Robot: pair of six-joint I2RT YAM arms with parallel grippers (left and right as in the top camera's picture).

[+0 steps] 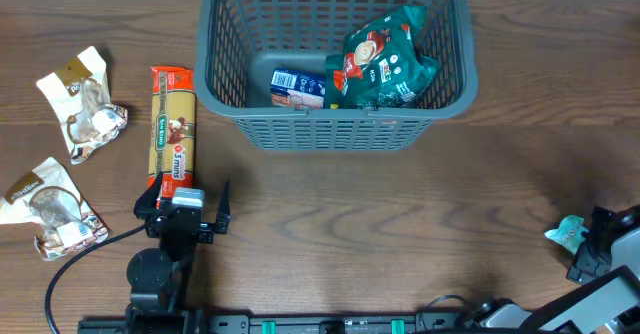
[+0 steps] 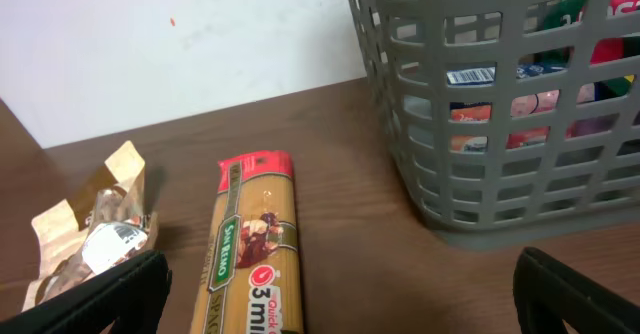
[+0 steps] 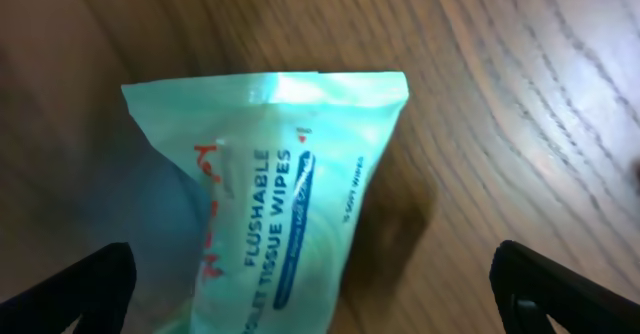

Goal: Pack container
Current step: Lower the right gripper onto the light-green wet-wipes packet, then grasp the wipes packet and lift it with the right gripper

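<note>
Your left tool [image 1: 187,210] gapes over the spaghetti pack [image 1: 172,124]; centre it across the pack before closing; your right tool [image 3: 315,289], also released, straddles the wipes packet [image 3: 270,184].

My left arm [image 1: 152,274] reaches forward at my near left with the wrist level. My left jaws stand wide apart, one dark fingertip [image 2: 110,294] in each lower corner of the wrist view. My right arm [image 1: 612,292] sits tucked at my near right, and my right jaws are spread just as wide.
</note>
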